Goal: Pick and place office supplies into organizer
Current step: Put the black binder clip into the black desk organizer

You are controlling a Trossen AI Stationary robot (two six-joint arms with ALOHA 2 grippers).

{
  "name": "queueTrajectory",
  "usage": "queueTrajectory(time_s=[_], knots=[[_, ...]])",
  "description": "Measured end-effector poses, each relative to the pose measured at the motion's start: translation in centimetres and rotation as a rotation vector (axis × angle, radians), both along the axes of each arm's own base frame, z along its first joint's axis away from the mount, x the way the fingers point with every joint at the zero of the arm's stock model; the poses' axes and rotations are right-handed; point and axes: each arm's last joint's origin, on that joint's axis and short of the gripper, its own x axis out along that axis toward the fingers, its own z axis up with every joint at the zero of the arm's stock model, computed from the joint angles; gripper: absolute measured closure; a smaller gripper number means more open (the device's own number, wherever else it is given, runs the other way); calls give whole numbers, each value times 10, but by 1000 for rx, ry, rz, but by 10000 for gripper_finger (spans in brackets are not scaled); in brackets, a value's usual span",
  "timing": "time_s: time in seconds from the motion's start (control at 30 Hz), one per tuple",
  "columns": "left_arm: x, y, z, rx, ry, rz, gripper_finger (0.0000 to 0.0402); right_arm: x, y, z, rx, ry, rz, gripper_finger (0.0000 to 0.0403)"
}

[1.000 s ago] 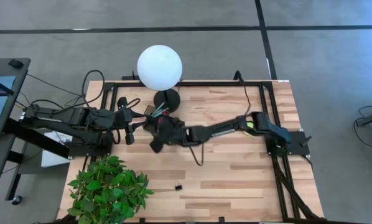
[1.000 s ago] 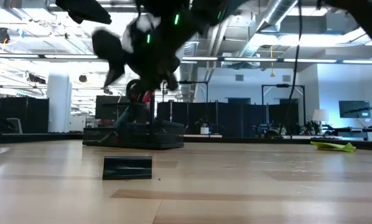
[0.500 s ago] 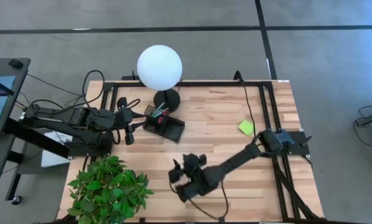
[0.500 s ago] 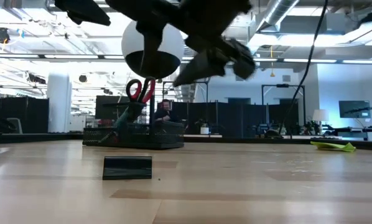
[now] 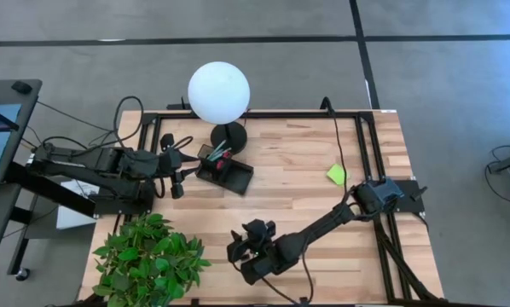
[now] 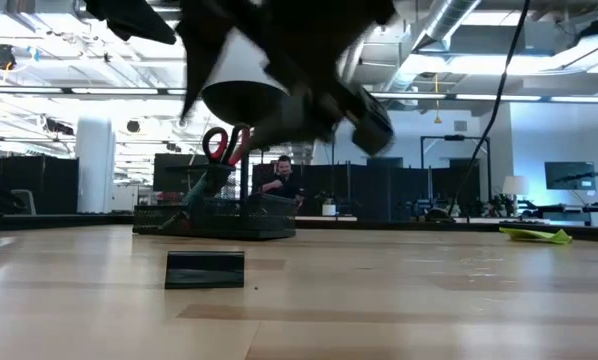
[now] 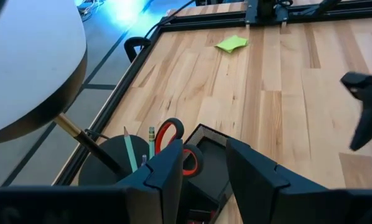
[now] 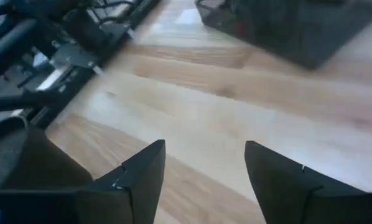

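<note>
Most of the supplies already stand in the organizer (image 5: 226,170) near the tabletop's far left corner beside the lamp base (image 5: 229,135), the scissors (image 7: 173,142) and pens (image 7: 129,157) among them. Left out, by my reading, are the sticky-note pad (image 5: 337,174) toward the right edge and a small black clip (image 6: 205,270) near the front edge. The right gripper (image 5: 240,253) hovers over that front edge, fingers spread and empty, probably going for the clip, while the left gripper (image 7: 201,169) waits by the organizer, also spread.
</note>
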Motion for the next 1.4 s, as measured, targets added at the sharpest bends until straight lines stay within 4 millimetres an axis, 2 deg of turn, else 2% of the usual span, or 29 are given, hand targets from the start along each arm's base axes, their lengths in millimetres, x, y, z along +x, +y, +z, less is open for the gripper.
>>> queueTrajectory(time_s=[0.13, 0.23, 0.5, 0.67, 0.83, 1.03, 1.17, 1.33, 1.4], knots=[[0, 0, 0, -6, 2, 3, 284, -2, 8, -6, 69, -44, -38, 209], [0, 0, -1, -2, 7, 1, 284, -7, 14, -9, 88, -15, -43, 231], [-1, 0, -2, 2, 22, 1, 284, -10, 33, 21, 176, 32, 17, 285], [-1, 0, -2, -1, 20, 3, 284, -11, 34, 19, 266, 89, 47, 316], [-1, 0, -2, -4, 19, 4, 284, -14, 31, 17, 219, 146, 54, 335], [-1, 0, -2, 3, 22, 0, 284, -11, 30, 18, 178, 159, 111, 337], [-1, 0, -2, -4, 19, 4, 284, -7, 30, 18, 237, 194, 174, 337], [-1, 0, -2, 2, 21, 1, 284, 5, 14, 18, 212, 250, 266, 337], [-1, 0, -2, -4, 19, 4, 284, 11, 7, 18, 259, 281, 318, 337]])
